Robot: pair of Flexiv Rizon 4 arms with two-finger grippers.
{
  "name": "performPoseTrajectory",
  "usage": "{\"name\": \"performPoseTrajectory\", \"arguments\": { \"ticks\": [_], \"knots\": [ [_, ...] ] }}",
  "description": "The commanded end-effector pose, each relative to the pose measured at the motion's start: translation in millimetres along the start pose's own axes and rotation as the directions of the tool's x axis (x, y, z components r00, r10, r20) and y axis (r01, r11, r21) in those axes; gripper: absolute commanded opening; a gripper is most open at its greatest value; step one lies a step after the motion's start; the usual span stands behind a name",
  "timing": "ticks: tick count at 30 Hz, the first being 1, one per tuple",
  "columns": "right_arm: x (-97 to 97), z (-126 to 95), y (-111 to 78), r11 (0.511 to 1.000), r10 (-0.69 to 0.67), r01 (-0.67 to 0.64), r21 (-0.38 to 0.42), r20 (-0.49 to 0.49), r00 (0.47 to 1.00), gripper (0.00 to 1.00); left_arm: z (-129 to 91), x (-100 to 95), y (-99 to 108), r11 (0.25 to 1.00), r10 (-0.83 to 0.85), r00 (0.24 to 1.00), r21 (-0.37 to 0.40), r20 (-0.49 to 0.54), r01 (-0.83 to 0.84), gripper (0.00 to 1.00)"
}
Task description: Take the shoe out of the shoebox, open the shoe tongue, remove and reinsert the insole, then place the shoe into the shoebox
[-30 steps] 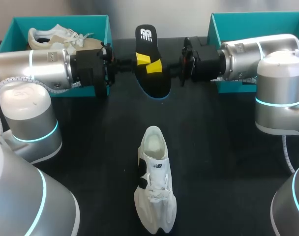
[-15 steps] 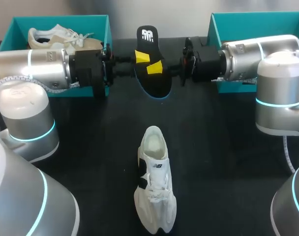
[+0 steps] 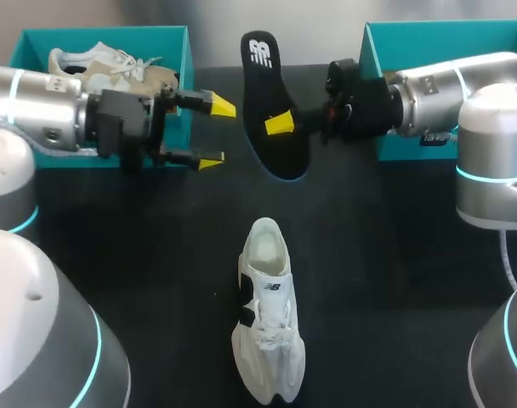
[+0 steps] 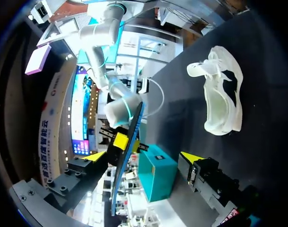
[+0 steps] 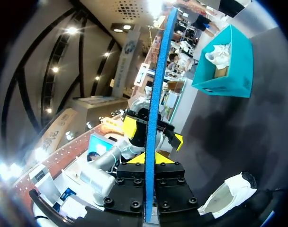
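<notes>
- Insole: black with a blue edge, white logo at the heel end. Held on edge between the two shoeboxes, pinched by the right gripper.
- Left gripper: fingers spread wide, just beside the insole, not touching it.
- White shoe: upright on the black table, well apart from both grippers.
- Left shoebox, teal: holds a beige shoe.

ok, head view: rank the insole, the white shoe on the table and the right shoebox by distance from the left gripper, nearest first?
From the left gripper, which is open:
1. insole: held off the table just beside its fingertips, back middle.
2. white shoe: on the table, front middle.
3. right shoebox: back right corner, across the table.
</notes>
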State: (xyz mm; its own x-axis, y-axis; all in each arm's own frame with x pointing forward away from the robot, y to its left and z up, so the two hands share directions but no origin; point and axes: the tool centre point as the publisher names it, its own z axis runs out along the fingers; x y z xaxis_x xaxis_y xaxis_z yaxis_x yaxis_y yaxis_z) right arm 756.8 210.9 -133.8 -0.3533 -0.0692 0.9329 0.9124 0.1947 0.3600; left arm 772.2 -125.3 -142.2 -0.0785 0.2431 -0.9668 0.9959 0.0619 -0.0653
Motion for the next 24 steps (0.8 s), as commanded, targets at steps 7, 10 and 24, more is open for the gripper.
{"name": "performPoseTrajectory", "arguments": {
  "ticks": [7, 10, 24],
  "knots": [
    [-9.3, -1, 7.3, 1.000, 0.001, -0.001, 0.029, -0.020, 1.000, 0.00, -14, -1.9, -1, 1.000, 0.000, 1.000, 0.006, -0.013, 0.000, 1.00],
    [-12.7, -4, 6.8, 0.999, -0.038, 0.038, -0.006, -0.030, 0.999, 0.00, -12, -3.7, -8, 0.998, -0.055, 0.996, -0.002, -0.067, 0.055, 1.00],
    [-33.4, -8, 2.5, 0.978, -0.129, 0.156, -0.141, 0.181, 0.975, 0.00, -27, 29.3, -17, 0.604, -0.796, 0.509, -0.368, -0.328, 0.707, 1.00]
  ]
}}
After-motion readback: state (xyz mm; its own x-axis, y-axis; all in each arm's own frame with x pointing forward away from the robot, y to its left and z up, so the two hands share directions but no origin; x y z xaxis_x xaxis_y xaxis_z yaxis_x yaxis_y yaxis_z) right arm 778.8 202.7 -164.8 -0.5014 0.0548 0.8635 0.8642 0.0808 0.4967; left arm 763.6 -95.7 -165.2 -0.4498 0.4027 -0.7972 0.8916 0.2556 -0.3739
